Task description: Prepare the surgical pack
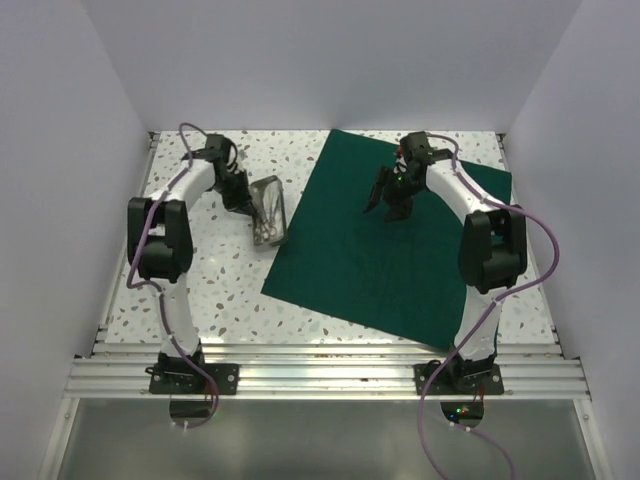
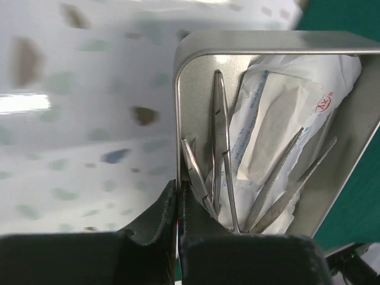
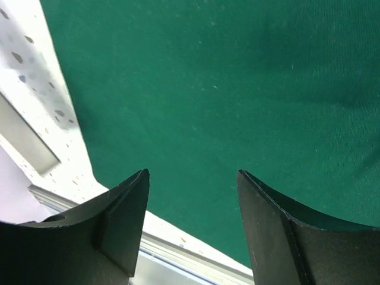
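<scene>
Inside steel tray [image 2: 267, 40], forceps [image 2: 220, 148], gauze packet [image 2: 279, 113]

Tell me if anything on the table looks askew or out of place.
The shallow silver metal tray looks tipped, its wall pinched by the shut left gripper; steel instruments and a white gauze packet lie heaped at that end. The dark green cloth drape lies flat but skewed to the table edges.

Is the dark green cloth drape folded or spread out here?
Spread out: the dark green cloth drape lies as one large flat square sheet on the speckled white table, not bundled.
</scene>
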Controlling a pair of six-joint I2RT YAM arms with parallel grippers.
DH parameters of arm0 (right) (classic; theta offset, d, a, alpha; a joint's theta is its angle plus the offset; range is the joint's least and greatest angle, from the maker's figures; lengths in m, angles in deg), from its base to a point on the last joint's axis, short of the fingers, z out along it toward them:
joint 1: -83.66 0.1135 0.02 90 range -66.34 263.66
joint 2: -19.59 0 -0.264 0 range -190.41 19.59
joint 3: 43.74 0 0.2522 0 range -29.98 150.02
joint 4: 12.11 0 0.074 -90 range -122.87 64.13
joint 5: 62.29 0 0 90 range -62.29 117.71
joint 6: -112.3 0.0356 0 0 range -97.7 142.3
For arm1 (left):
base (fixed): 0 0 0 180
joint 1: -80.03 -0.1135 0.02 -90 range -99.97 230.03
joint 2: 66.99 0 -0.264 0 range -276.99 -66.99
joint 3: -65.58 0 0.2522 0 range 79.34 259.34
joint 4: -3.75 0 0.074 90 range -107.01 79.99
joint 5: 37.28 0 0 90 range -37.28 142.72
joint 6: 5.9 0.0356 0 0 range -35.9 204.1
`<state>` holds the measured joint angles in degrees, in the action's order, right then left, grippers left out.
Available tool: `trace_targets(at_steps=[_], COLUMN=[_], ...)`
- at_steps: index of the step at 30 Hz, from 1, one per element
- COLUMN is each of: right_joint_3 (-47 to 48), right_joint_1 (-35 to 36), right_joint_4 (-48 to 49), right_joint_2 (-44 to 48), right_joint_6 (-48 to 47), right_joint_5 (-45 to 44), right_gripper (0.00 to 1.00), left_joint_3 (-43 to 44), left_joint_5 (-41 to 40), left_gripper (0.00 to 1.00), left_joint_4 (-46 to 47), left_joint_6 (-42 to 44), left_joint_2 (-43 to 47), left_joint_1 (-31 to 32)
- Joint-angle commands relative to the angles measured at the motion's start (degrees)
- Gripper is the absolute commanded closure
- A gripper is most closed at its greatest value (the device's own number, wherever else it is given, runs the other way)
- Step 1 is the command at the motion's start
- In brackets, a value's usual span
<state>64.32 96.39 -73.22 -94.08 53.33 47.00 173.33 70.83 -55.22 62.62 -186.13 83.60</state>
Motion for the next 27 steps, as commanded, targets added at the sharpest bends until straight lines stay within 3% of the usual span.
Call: trace_targets(at_steps=[1, 8, 14, 23, 27], right_joint_3=[-1.31, -3.16, -3.34, -3.77, -4.04], right_joint_1=[-0.08, -0.16, 0.62, 4.14, 5.02], right_joint_4=[1.03, 1.12, 1.83, 0.51, -0.63], right_joint_2=[2.4, 2.05, 1.17, 0.29, -0.41], right_joint_6=[-1.58, -2.64, -3.07, -3.95, -4.92], right_joint_5=[1.72, 3.38, 6.46, 6.37, 7.08], right_gripper=[0.36, 0.36, 0.36, 0.36, 0.36], left_joint_3=[0.22, 2.5, 3.47, 3.47, 4.09], left_joint_5=[4.92, 6.76, 7.73, 8.96, 9.75], left_gripper=[1.0, 1.0, 1.0, 0.84, 0.71], left_joint_4=[0.3, 1.35, 1.53, 1.26, 1.0], left_joint_6=[-3.04, -5.07, -4.19, -1.91, -1.2], left_joint_2=[4.09, 0.57, -2.86, -5.41, -5.15], left_joint_1=[7.57, 19.7, 23.23, 23.67, 23.67])
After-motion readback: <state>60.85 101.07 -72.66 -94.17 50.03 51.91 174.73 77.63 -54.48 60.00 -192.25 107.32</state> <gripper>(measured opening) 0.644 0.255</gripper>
